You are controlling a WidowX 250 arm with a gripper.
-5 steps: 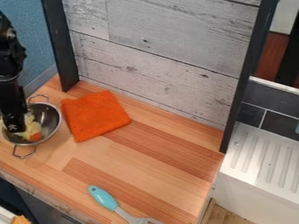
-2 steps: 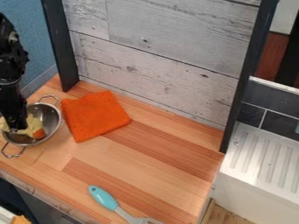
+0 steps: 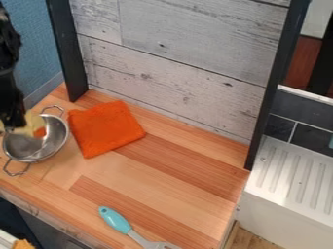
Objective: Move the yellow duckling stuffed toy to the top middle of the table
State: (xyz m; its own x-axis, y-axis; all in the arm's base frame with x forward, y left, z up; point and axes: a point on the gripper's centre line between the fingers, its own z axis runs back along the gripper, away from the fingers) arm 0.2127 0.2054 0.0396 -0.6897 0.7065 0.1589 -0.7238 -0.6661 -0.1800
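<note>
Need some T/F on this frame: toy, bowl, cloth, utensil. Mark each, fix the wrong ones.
1. The pincer holds the yellow toy at the metal bowl. True.
2. The bowl has just one handle. False: it has two wire loops, on opposite sides.
3. The orange cloth lies on the wooden table, right of the bowl in the view. True.
4. The toy rests on the cloth. False: it is at the pincer, left of the cloth.
5. The utensil with the turquoise handle lies apart from the cloth. True.
6. The toy is at the table's top middle. False: it is over at the left.
</note>
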